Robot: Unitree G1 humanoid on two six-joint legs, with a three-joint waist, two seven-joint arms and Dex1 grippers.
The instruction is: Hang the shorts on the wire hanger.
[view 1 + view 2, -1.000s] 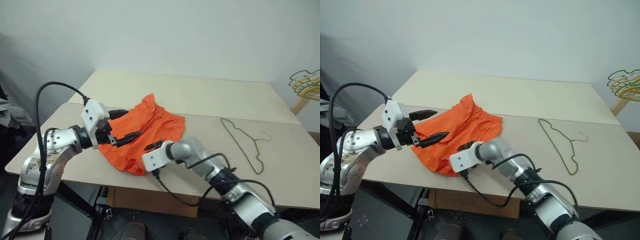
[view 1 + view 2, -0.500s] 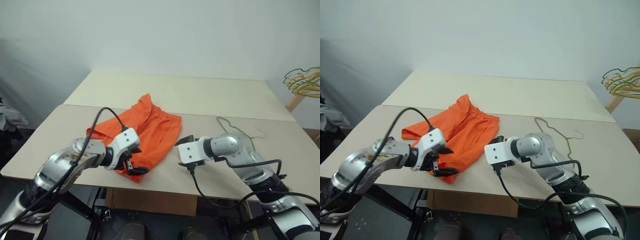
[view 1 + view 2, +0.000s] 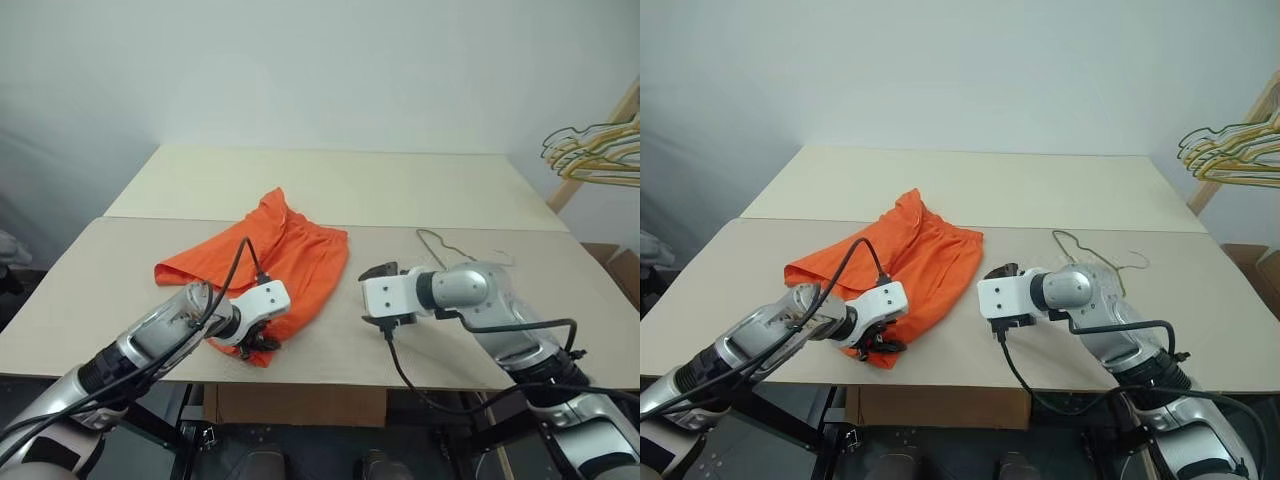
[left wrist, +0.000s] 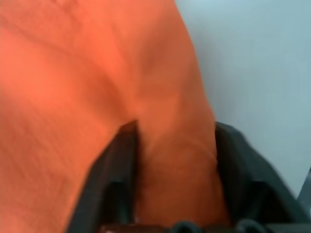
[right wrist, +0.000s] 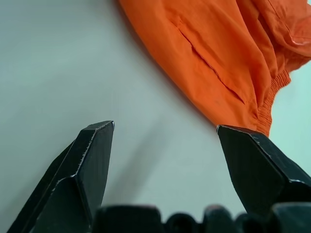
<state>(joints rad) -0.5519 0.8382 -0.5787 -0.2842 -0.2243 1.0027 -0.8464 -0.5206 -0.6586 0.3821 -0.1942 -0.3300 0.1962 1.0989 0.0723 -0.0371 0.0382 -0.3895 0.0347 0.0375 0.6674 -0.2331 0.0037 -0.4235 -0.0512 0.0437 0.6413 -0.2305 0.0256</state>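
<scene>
The bright orange shorts point(image 3: 280, 255) lie rumpled on the table, left of middle. My left gripper point(image 3: 262, 343) points down at their near edge, and in the left wrist view its fingers point(image 4: 127, 145) are closing on a fold of the orange fabric. My right gripper point(image 3: 380, 271) hovers open just right of the shorts, nothing between its fingertips point(image 5: 99, 141); the elastic waistband point(image 5: 265, 104) lies beyond them. The thin wire hanger point(image 3: 435, 246) lies flat to the right, partly hidden behind my right arm.
The pale table point(image 3: 350, 185) has a seam across its middle and its front edge runs just below both grippers. A bunch of yellow and green hangers point(image 3: 590, 155) on a wooden pole stands off the table's far right corner.
My left gripper has dropped onto the shorts' near edge and is closing on the fabric. My right gripper has drawn off the shorts to the right, staying open. The camera has shifted.
</scene>
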